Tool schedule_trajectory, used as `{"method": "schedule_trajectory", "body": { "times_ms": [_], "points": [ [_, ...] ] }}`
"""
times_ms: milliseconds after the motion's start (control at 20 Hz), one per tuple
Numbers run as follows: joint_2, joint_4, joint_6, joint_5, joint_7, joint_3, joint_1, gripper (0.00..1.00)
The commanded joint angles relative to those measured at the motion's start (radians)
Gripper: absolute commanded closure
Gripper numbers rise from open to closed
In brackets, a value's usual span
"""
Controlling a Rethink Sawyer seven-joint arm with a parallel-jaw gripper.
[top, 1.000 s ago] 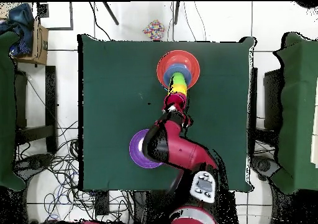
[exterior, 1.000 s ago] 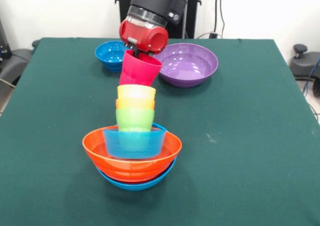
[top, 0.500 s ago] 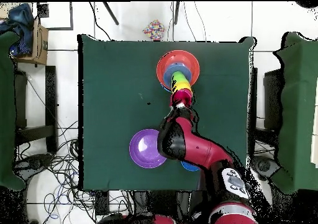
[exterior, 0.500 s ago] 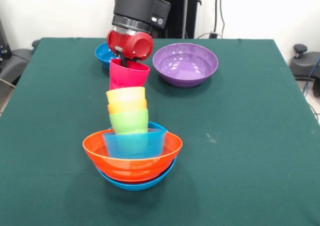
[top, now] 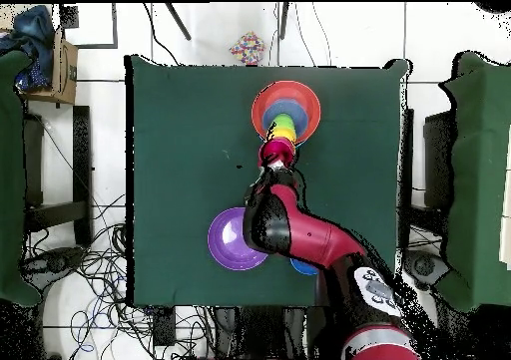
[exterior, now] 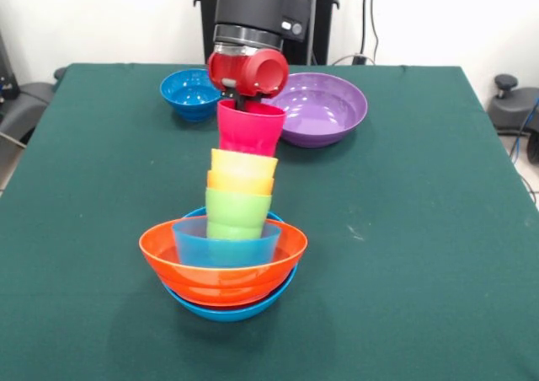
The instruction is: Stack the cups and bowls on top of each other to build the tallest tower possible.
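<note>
Green cloth covers the surface (exterior: 421,254). Near its front stands the tower (exterior: 223,263): big blue and orange bowls, a small blue bowl, then green, orange and yellow cups. The jaws (exterior: 242,104) grip the pink cup (exterior: 249,128) by its rim, just above the yellow cup (exterior: 242,163). The cups lean a bit, so the pink one should go down slowly and straight. Behind wait the purple bowl (exterior: 318,107) and the dark blue bowl (exterior: 190,93).

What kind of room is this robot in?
Probably a robot lab: a red arm works at a green-covered table, loose cables sprawl over the tiled floor, and bright plastic bowls serve for practice.
</note>
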Motion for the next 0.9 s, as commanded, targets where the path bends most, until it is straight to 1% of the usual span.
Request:
{"method": "schedule_trajectory", "body": {
  "times_ms": [50, 200, 300, 400, 450, 500, 650, 700, 800, 900],
  "points": [
    [-0.049, 0.087, 0.019, -0.022, 0.221, 0.181, -0.035, 1.00],
    [-0.072, 0.097, 0.048, 0.018, 0.209, 0.167, -0.018, 1.00],
    [-0.078, 0.095, 0.061, 0.033, 0.195, 0.152, -0.007, 1.00],
    [-0.088, 0.087, 0.098, 0.062, 0.167, 0.107, 0.026, 1.00],
    [-0.091, 0.078, 0.118, 0.083, 0.146, 0.069, 0.056, 1.00],
    [-0.092, 0.077, 0.122, 0.096, 0.144, 0.058, 0.068, 1.00],
    [-0.096, 0.070, 0.118, 0.128, 0.131, 0.012, 0.107, 1.00],
    [-0.099, 0.061, 0.105, 0.130, 0.113, -0.015, 0.125, 1.00],
    [-0.089, 0.053, 0.087, 0.158, 0.093, -0.069, 0.172, 1.00],
    [-0.068, 0.045, 0.072, 0.162, 0.081, -0.092, 0.191, 1.00]
  ]
}}
